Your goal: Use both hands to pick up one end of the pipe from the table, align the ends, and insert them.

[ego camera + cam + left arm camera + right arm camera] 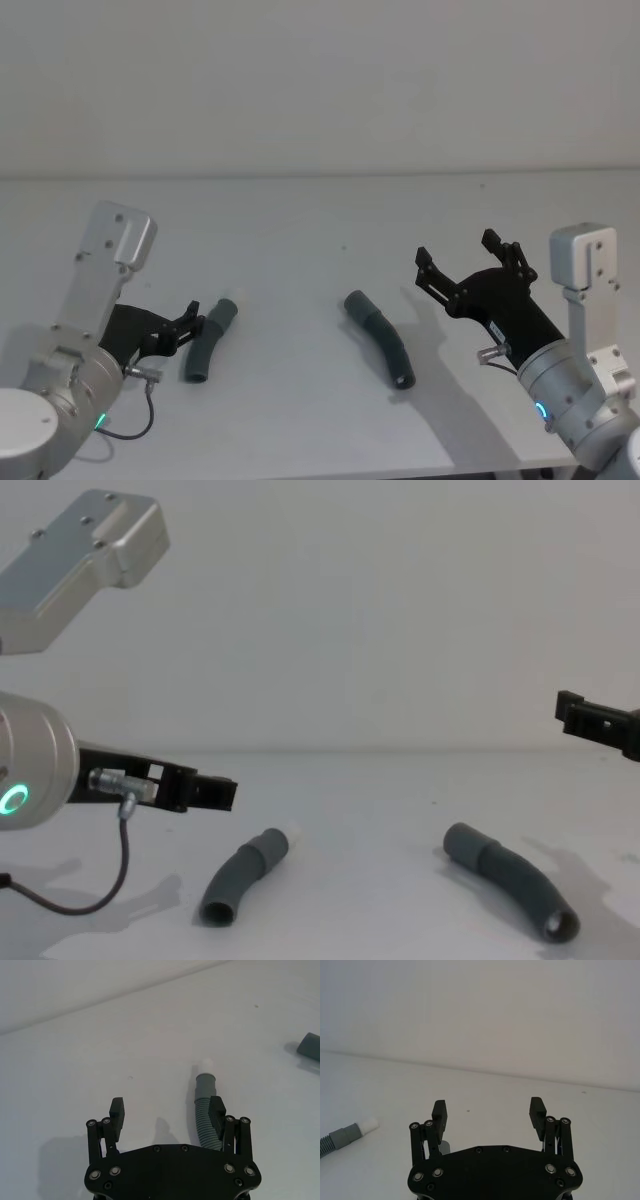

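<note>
My left claw (192,324) is spread wide and hangs just over the hose piece with the white tip (211,340), which lies flat on the table (300,250). The other grey hose piece (380,338) lies well apart, to the right of the white-tipped one. My right claw (459,254) is spread wide too, even farther right, up in the air

Two pipe pieces lie apart on the worktop (300,220): the left piece (210,340), its tip (236,298) pointing away from the robot, and the right piece (380,338) near centre. The left hand (167,1110) sits just left of the left piece, and the right hand (489,1110) hangs right of the right piece.
</note>
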Controlling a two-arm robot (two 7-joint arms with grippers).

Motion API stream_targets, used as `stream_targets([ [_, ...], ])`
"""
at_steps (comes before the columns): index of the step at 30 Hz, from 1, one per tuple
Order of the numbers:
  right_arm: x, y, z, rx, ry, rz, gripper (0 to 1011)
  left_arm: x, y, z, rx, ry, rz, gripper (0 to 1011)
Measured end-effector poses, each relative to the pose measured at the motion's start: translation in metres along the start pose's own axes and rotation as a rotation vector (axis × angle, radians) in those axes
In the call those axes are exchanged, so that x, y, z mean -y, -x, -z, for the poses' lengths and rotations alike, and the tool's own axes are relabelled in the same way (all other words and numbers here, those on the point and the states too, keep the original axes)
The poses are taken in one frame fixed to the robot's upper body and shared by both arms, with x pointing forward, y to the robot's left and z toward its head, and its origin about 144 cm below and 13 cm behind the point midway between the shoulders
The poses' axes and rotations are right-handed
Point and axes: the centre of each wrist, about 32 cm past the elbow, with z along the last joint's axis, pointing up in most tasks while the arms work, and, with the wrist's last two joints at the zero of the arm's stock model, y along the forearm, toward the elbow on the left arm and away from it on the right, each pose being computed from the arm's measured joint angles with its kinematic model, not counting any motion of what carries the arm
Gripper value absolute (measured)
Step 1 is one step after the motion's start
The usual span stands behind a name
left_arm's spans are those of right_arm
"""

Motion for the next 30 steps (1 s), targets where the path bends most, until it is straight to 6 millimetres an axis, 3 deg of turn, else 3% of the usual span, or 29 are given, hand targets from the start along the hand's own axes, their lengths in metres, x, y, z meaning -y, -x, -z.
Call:
stream_targets([
  [30, 0.0, 0.0, 0.0, 0.0, 0.0, 0.0, 1004, 0.028, -0.011, -0.001, 0.023, -0.08, 0.139, 1001],
])
